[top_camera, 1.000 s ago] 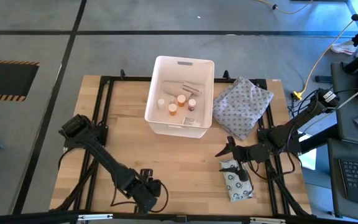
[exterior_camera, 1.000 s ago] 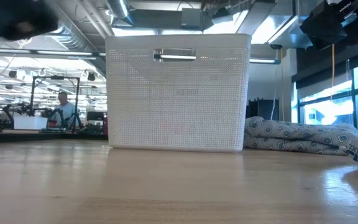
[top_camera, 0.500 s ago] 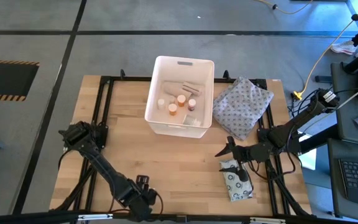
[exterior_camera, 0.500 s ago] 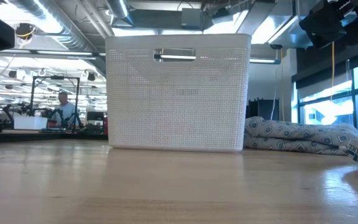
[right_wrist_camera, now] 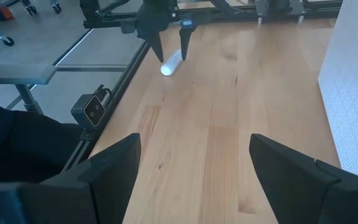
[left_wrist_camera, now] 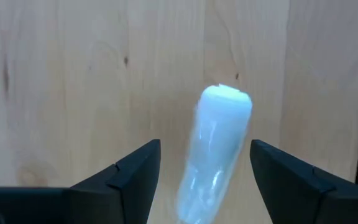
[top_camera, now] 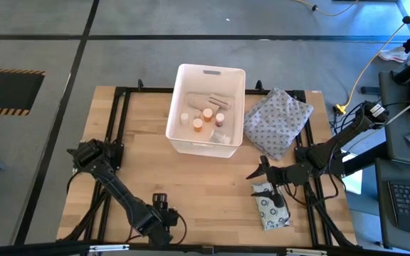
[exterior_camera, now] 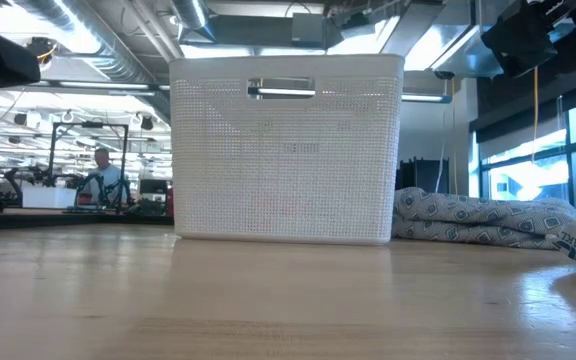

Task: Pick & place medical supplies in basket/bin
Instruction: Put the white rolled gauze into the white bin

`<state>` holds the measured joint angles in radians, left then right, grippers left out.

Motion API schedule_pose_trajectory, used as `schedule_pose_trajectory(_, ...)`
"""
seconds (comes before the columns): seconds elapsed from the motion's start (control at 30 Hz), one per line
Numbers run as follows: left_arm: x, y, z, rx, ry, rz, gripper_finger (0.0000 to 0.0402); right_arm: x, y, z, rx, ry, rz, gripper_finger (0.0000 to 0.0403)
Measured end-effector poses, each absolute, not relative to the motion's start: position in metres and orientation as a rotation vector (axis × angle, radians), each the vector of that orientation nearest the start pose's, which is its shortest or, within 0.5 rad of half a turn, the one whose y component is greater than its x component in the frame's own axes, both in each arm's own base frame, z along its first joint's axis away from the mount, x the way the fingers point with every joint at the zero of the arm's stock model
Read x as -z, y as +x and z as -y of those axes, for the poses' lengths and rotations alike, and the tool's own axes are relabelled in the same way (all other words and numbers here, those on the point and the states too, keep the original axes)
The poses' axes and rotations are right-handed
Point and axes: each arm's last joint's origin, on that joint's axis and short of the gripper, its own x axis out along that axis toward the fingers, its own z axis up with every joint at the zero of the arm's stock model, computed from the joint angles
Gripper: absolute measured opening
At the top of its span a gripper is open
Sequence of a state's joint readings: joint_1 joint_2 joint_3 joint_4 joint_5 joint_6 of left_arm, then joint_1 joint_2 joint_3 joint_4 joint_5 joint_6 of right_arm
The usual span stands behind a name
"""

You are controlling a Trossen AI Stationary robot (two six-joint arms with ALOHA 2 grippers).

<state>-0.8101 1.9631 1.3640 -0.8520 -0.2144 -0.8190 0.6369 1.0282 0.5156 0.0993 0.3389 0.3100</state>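
A white tube is framed between the left gripper's wide-spread fingers, its long axis running along them.

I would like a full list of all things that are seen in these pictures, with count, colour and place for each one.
basket: one, white, far middle of the table.
pill bottles: several, white or orange-capped, inside the basket; exact count unclear.
tan item: one, lying in the basket's far part; kind unclear.
white vial: one, lying on the table near its front edge, left side, between the left hand's fingers.
printed packet: one, grey-white, front right of the table.
cloth bundle: one, grey dotted, right of the basket.
table: one, light wood.
people: at least two, one far back in the room, another's leg and shoe at the far right by the desk.
left hand: open, above the vial.
right hand: open, holding nothing, above the table near the packet.
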Motion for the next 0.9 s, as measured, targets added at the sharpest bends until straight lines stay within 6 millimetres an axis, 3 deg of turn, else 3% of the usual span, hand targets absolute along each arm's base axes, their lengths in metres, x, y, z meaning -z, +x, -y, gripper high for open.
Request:
schedule_pose_trajectory(0.27, -0.142, 0.261, 0.267, -0.006, 0.066, -1.436, 0.0223, -0.224, 0.178, -0.119, -0.234, 0.112, -0.404, 0.0303)
schedule_pose_trajectory(0.57, -0.148, 0.266, 0.257, 0.043, 0.072, -1.486, 0.0111, -0.224, 0.178, -0.12, -0.235, 0.114, -0.398, 0.0303)
schedule_pose_trajectory(0.8, -0.191, 0.282, 0.234, 0.121, 0.098, -1.453, 0.005, -0.23, 0.179, -0.121, -0.246, 0.141, -0.344, 0.0303)
schedule_pose_trajectory(0.9, -0.226, 0.288, 0.218, 0.158, 0.121, -1.395, 0.0052, -0.231, 0.18, -0.121, -0.248, 0.147, -0.331, 0.0303)
